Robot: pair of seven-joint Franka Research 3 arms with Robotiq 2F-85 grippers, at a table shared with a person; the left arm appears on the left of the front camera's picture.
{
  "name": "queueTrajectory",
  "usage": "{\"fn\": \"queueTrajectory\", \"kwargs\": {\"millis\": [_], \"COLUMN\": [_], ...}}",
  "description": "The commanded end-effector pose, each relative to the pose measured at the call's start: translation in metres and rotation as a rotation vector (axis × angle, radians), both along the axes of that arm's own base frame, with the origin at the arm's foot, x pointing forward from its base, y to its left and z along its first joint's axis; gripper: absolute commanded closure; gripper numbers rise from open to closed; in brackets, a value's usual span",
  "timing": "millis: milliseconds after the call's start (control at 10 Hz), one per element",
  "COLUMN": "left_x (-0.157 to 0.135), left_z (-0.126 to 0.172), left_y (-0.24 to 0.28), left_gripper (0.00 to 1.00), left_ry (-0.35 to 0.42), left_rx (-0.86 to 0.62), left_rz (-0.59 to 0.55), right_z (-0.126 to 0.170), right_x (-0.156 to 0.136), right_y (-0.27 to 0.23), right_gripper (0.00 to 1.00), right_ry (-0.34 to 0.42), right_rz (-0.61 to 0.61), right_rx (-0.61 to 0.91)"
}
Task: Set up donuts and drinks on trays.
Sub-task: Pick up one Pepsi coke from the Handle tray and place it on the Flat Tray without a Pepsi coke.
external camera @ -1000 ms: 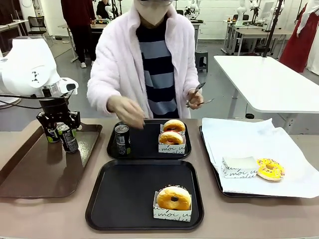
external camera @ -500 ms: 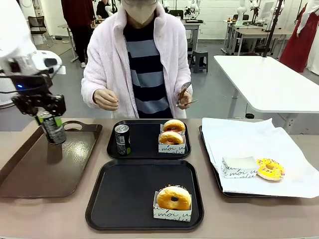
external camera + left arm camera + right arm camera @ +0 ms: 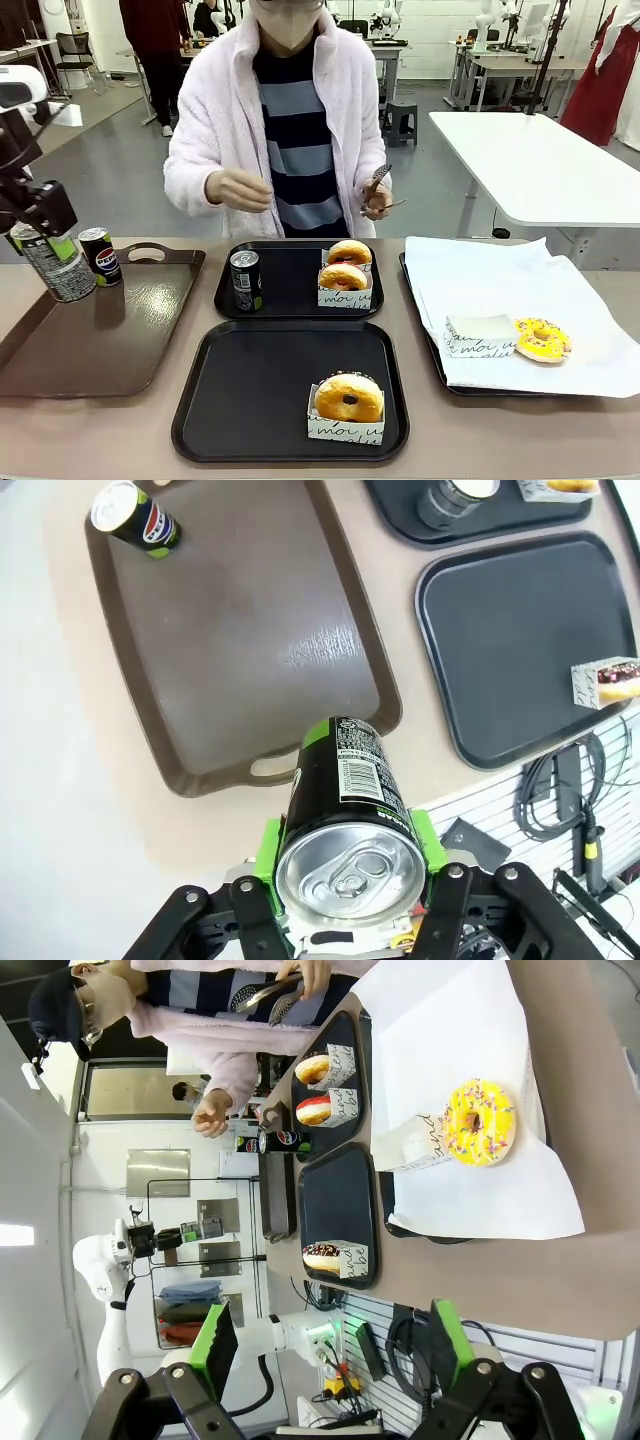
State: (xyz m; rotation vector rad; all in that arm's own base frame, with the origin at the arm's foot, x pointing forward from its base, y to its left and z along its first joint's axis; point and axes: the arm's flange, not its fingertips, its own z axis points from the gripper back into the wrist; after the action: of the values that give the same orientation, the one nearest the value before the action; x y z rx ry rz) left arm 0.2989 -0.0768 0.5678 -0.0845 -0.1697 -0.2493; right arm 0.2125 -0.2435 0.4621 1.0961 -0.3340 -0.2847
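At the far left edge of the front view: left gripper (image 3: pixel 50 245), fingers clamped on a dark soda can (image 3: pixel 60 268). In the left wrist view, green pads (image 3: pixel 268 845) pressed against both sides of it just under the silver top, the can held clear above the near rim of the glossy brown tray (image 3: pixel 230 650). At the upper left of that view, standing upright in a far corner of the brown tray, a second can (image 3: pixel 135 518).

In the right wrist view, low in the frame: right gripper (image 3: pixel 333 1335), fingers spread wide, holding and touching nothing.

In the middle of the front view, on the bench: far black tray (image 3: pixel 290 290) with a third can (image 3: pixel 245 280) at its left and two boxed donuts (image 3: pixel 345 275) at its right. Just below it, near black tray (image 3: pixel 250 390) with one chocolate-iced donut (image 3: pixel 348 400) in a box at its lower right. At the right, a yellow donut (image 3: pixel 542 340) beside a white box (image 3: pixel 480 337) on the paper-lined tray (image 3: pixel 425 330).
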Motion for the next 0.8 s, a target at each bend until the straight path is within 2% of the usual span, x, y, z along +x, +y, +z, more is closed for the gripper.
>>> {"fn": "queueTrajectory", "kwargs": {"millis": [0,700], "left_x": [-0.013,-0.007], "left_z": [-0.002,0.001], "left_y": [0.012,0.005], "left_gripper": [0.77,0.77], "left_ry": [-0.014,-0.008], "left_rx": [-0.042,-0.008], "left_rz": [-0.03,-0.005], "right_z": [0.001,0.001], "right_x": [0.001,0.001], "right_y": [0.0,0.0], "right_gripper": [0.0,0.0], "right_ry": [-0.027,-0.027], "right_rz": [-0.003,-0.003], "right_rx": [0.015,0.015]}}
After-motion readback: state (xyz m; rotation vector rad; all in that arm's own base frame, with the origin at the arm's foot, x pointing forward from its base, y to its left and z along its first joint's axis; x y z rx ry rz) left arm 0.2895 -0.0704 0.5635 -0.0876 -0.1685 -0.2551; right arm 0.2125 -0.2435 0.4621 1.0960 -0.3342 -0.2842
